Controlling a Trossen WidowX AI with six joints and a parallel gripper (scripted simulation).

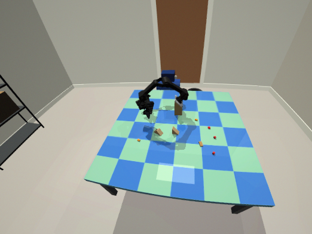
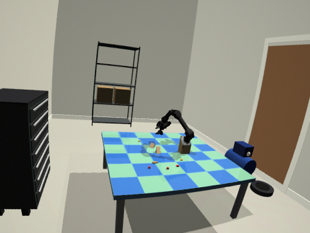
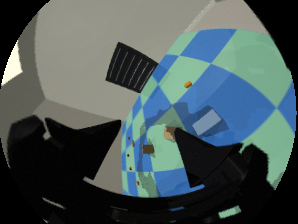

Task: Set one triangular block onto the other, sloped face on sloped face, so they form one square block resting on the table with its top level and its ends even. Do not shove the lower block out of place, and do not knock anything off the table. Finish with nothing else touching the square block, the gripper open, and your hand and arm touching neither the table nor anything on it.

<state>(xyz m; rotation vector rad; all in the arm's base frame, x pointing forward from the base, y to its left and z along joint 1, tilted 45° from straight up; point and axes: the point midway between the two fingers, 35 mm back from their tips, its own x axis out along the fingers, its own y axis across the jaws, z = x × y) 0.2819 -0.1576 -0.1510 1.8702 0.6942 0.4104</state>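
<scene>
Two tan triangular blocks lie apart on the checkered table [image 1: 158, 185] [image 2: 127, 185]. The left block [image 1: 160, 132] [image 2: 152, 145] [image 3: 169, 133] sits on a green square; in the wrist view the right finger partly hides it. The right block [image 1: 175, 131] [image 2: 158, 150] [image 3: 148, 149] stands a short gap away, with a sloped face showing in the top view. My gripper [image 1: 148, 115] [image 2: 159, 132] [image 3: 148, 127] is open with nothing between its fingers. It hangs above the table, behind and left of the blocks in the top view, touching neither.
A small orange piece [image 1: 138, 139] [image 2: 139, 141] [image 3: 188, 84] lies left of the blocks. An orange bar [image 1: 201, 144] [image 2: 155, 162], another orange piece [image 1: 196, 119] [image 2: 182, 160] and three red balls, one here [image 1: 214, 137] [image 2: 167, 168], lie to the right. The arm's base stands behind.
</scene>
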